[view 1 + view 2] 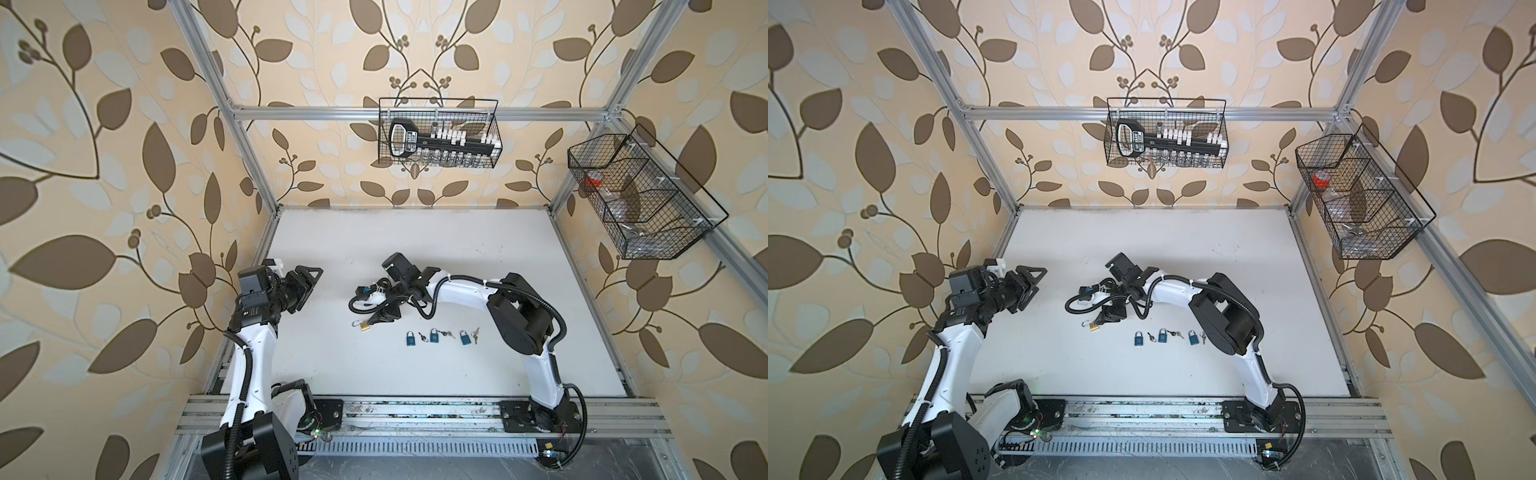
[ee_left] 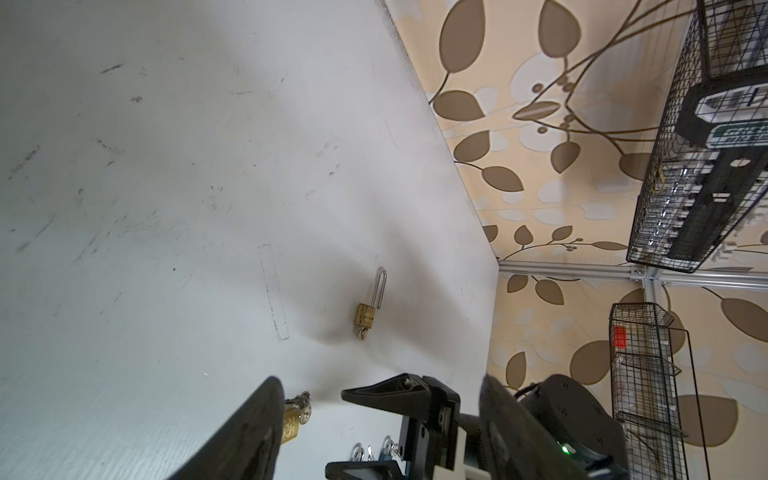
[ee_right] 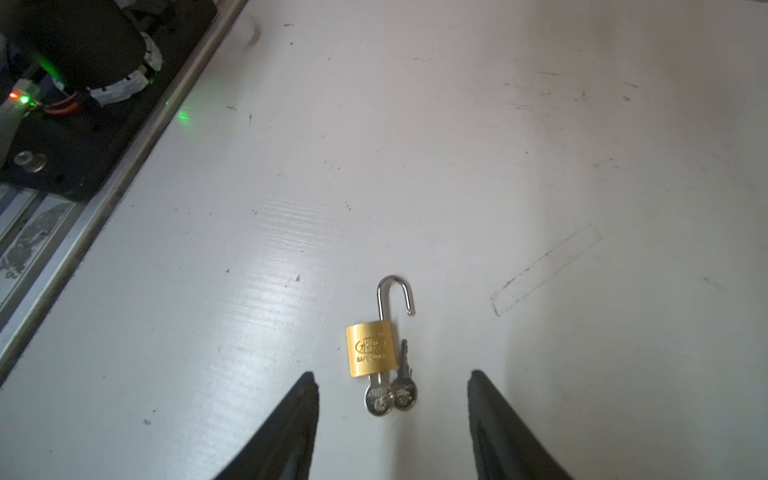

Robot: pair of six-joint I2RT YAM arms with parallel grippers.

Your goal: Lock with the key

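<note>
Lying before right pincer (image 3: 391,373): padlock (image 3: 369,350)

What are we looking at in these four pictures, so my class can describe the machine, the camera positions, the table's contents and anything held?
Two robot arms stand at a white table; each ends in a two-fingered gripper. Two pictures look down from overhead, almost identically; two come from cameras on the arms' wrists. On the table lie a brass padlock, shackle open, key inserted, and three blue padlocks with keys beside them. The right gripper is open just by the brass padlock; the left gripper is open, farther away. Nothing is held.
</note>
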